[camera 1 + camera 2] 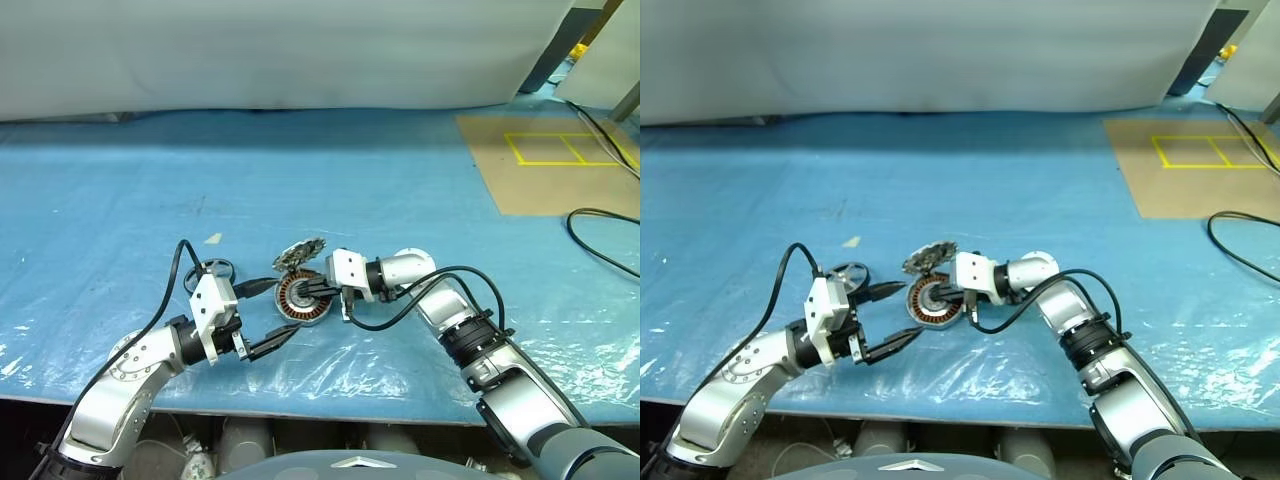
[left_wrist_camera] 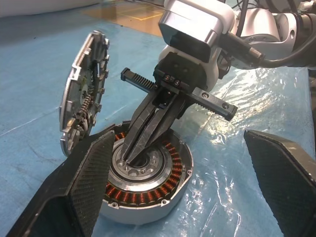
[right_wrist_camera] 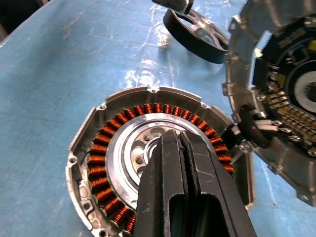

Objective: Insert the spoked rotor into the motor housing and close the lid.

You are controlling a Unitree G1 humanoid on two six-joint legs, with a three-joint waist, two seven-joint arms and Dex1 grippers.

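On the blue sheet, the housing (image 3: 158,165) is lying open, its lid (image 2: 81,94) standing tilted at its far edge. Right gripper (image 2: 136,155) is clenched empty, tips poking the silver centre. Left gripper (image 1: 262,318) is hanging released beside the housing. Rotor (image 1: 213,270) is sitting untouched nearby. Insertion isn't started; next move needs a rotor pickup.

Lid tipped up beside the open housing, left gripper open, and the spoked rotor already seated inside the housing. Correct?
Not quite. The spoked rotor lies on the blue sheet beyond the motor housing, whose windings are bare in the right wrist view. The lid and left gripper are as stated.
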